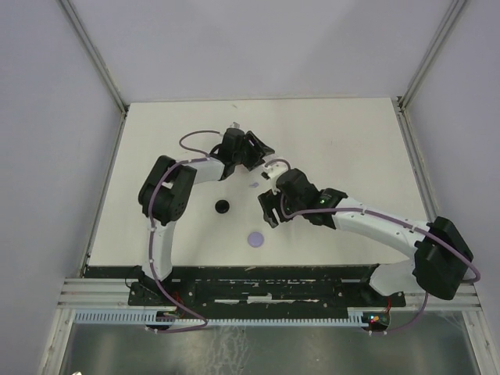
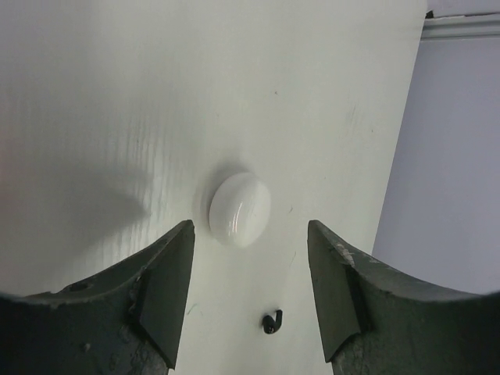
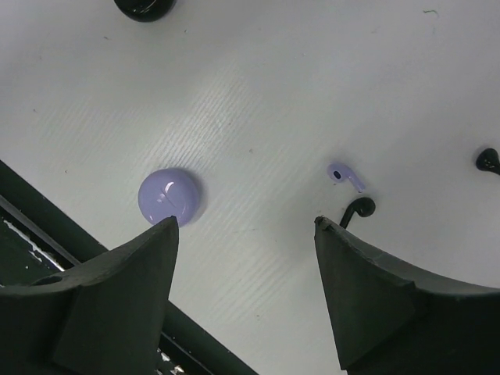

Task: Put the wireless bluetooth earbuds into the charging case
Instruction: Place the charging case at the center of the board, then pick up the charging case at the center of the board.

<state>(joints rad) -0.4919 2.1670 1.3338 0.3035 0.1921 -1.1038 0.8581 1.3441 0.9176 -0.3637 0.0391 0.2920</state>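
Left gripper [image 2: 250, 234] spread, holding nothing; shut white case [image 2: 239, 209] just ahead of it, black earbud [image 2: 272, 321] near. Right gripper [image 3: 246, 225] spread, empty, above lavender earbud [image 3: 344, 173] and shut lavender case [image 3: 168, 195], which lie apart. Buds loose, none seen inserted, so all left. White table [image 1: 336, 133], pale walls [image 1: 47, 117].

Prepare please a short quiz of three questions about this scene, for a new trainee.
1. True or false: the left gripper is clamped on the white case.
2. In the right wrist view, which colour is the earbud beside the nearer black earbud? A white, B lavender, C red.
3. How many black earbuds show in the right wrist view?
Key: 1 false, the jaws stand apart and the case lies free; 2 B, the lavender earbud; 3 two, the other at the right edge.
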